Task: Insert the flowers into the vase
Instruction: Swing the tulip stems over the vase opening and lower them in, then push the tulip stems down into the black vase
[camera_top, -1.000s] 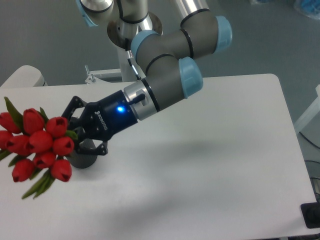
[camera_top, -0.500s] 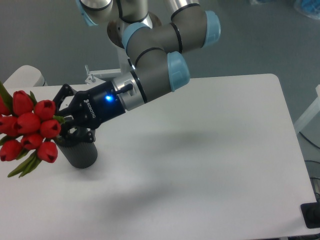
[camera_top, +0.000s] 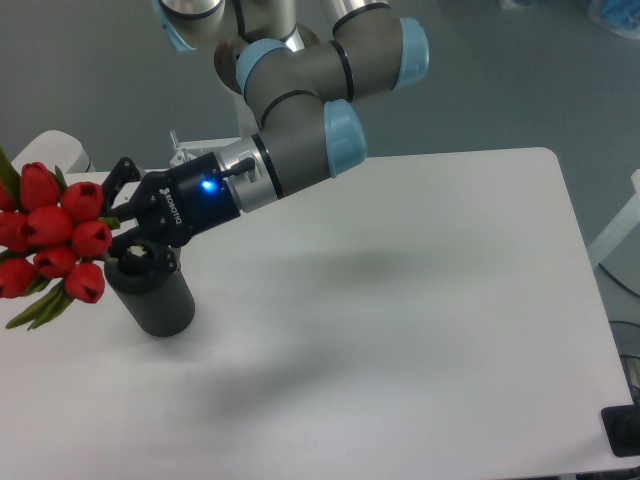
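Note:
The flowers (camera_top: 55, 238), a bunch of red tulip buds with green leaves, hang at the table's left edge with their heads pointing left. My gripper (camera_top: 118, 222) is shut on the bunch just behind the heads, and the stems are hidden between its black fingers. The vase (camera_top: 160, 300), a matte black cylinder, stands upright on the table right below the gripper. Its top opening is partly covered by the lower finger. The tulip heads lie left of the vase and a little above its rim, outside it.
The white table (camera_top: 400, 300) stretches to the right of the vase. My arm's base mount (camera_top: 205, 150) is at the back edge. A white rounded object (camera_top: 50, 148) sits at the far left, and a black item (camera_top: 622, 430) at the lower right corner.
The gripper has carried the flowers left and slightly up. The vase, mostly hidden under the gripper a second ago, now shows almost whole.

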